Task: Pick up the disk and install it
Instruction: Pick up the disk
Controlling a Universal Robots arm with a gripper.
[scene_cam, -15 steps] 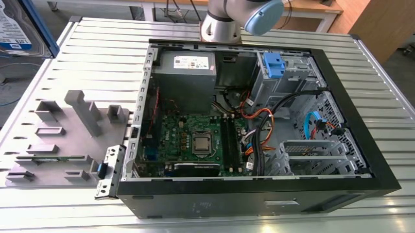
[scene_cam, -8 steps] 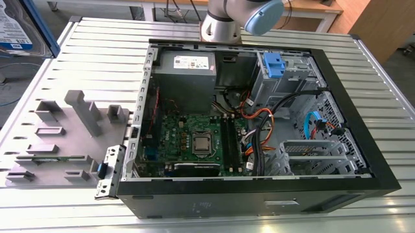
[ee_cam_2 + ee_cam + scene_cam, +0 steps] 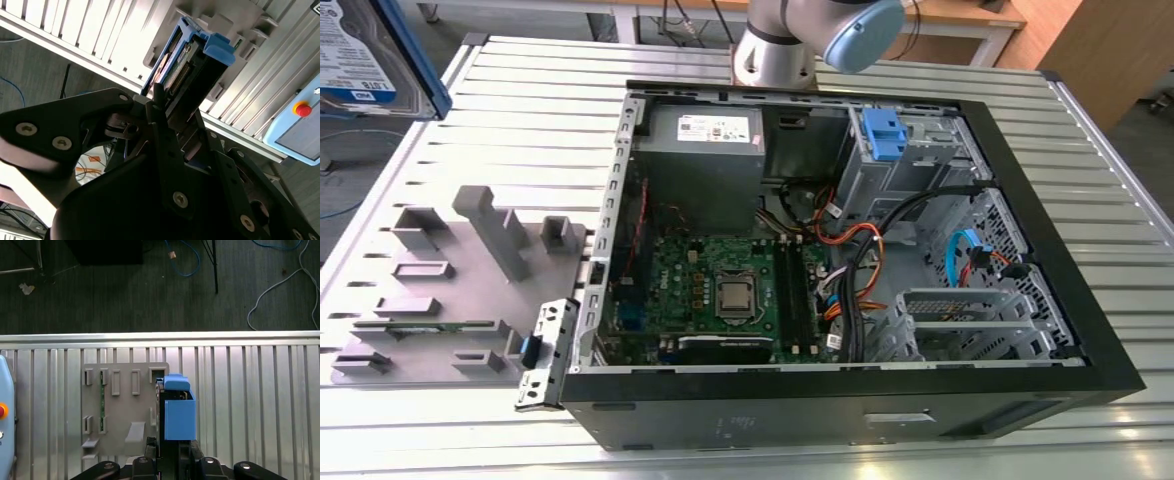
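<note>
The disk stands edge-on between my fingers, its blue carrier frame and connector edge pointing away from the wrist. My gripper is shut on it. In the first wrist view the disk's blue frame hangs above the slatted table beside a grey fixture plate, with my gripper clamped on its near end. In the exterior view the disk shows at the far upper left, raised, with its white-and-blue label in sight.
An open computer case lies on the slatted metal table, with a motherboard, cables, a grey power-supply box and a blue latch at the drive bay. A pendant with a red button rests on the table.
</note>
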